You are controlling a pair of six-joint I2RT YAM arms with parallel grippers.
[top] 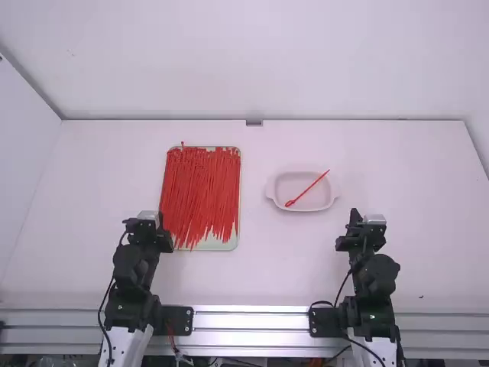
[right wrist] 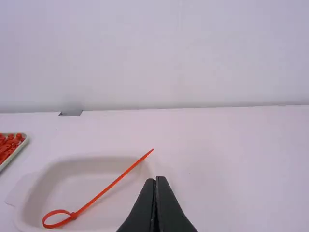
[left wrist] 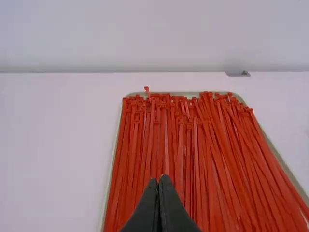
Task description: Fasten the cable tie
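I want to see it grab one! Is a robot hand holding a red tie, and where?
Nothing is held. The left gripper and the right gripper are both shut on nothing.

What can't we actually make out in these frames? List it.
High view: the count of cable ties on the tray; they overlap and are too small.
Left wrist view: the tray's near end, cut off by the bottom edge and hidden behind the left gripper.
Right wrist view: the near rim of the dish, cut off by the bottom edge and partly behind the right gripper.
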